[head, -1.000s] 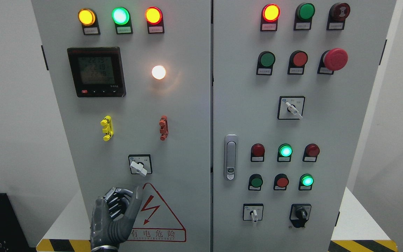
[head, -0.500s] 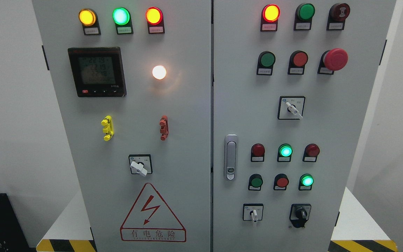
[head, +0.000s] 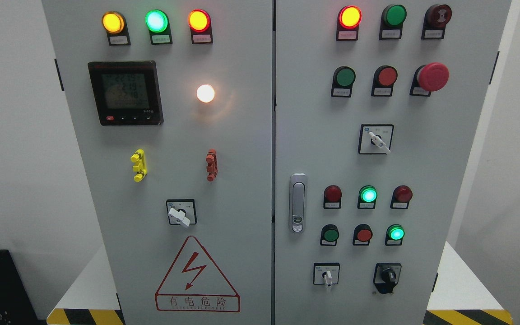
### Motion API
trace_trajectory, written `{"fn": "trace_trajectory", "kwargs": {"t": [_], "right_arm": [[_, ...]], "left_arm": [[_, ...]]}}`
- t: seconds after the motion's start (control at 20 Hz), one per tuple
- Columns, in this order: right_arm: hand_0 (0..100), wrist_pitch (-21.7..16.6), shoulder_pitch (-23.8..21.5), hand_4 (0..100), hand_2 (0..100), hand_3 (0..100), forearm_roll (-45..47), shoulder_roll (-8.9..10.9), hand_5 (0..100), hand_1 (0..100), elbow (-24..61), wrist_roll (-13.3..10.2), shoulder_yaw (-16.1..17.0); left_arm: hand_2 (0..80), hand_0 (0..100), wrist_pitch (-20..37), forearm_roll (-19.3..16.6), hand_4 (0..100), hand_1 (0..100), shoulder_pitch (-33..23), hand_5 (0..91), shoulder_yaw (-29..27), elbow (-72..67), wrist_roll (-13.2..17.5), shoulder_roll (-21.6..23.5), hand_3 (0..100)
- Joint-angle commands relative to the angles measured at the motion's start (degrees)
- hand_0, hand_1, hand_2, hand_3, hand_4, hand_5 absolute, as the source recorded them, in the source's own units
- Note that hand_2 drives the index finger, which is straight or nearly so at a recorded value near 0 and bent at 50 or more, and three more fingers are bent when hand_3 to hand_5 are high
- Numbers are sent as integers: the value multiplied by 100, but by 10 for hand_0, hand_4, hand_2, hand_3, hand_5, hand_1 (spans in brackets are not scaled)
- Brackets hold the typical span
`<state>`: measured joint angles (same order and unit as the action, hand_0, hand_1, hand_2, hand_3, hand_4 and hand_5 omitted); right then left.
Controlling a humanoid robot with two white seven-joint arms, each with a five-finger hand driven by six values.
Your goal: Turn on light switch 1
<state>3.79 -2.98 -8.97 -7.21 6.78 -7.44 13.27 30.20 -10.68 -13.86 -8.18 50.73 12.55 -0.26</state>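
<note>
The cabinet (head: 242, 180) is pale grey. On its left door, three lamps along the top glow amber (head: 113, 22), green (head: 156, 20) and orange-red (head: 199, 20) — a white lamp (head: 205, 93) shines below them. The meter (head: 125, 93) is black with a grey-green screen. Two clips sit lower: one yellow (head: 138, 165), one red (head: 211, 165). The warning sign (head: 197, 275) is a red-outlined triangle with a red bolt. On the right door, the big round button (head: 432, 76) is red. Yellow-and-black stripes (head: 86, 317) mark the base.

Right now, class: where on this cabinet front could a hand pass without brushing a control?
Free: the bare strip between the meter and the yellow clip; the panel left of the warning sticker. Crowded: the right door's button rows.
</note>
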Motion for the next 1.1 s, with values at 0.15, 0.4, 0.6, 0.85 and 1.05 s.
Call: {"fn": "trace_trajectory", "kwargs": {"t": [0.15, 0.4, 0.6, 0.85, 1.05], "right_arm": [[307, -1, -1, 0, 0, 0, 0, 0, 0, 0, -1, -3, 0], [307, -1, -1, 0, 0, 0, 0, 0, 0, 0, -1, -3, 0], [307, -1, -1, 0, 0, 0, 0, 0, 0, 0, -1, -3, 0], [307, -1, -1, 0, 0, 0, 0, 0, 0, 0, -1, -3, 0], [307, -1, -1, 0, 0, 0, 0, 0, 0, 0, -1, -3, 0]], "left_arm": [[0, 280, -1751, -189, 18, 322, 489, 0, 747, -4889, 345, 352, 0], [0, 275, -2291, -127, 0, 203, 629, 0, 739, -4854, 257, 211, 0], [0, 254, -2300, -118, 0, 115, 638, 0, 721, -4924, 46, -18, 0], [0, 211, -2370, 83, 0, 0, 630, 0, 668, -4924, -190, -158, 0], [0, 193, -2379, 242, 0, 0, 630, 0, 694, -4915, -227, -167, 0]]}}
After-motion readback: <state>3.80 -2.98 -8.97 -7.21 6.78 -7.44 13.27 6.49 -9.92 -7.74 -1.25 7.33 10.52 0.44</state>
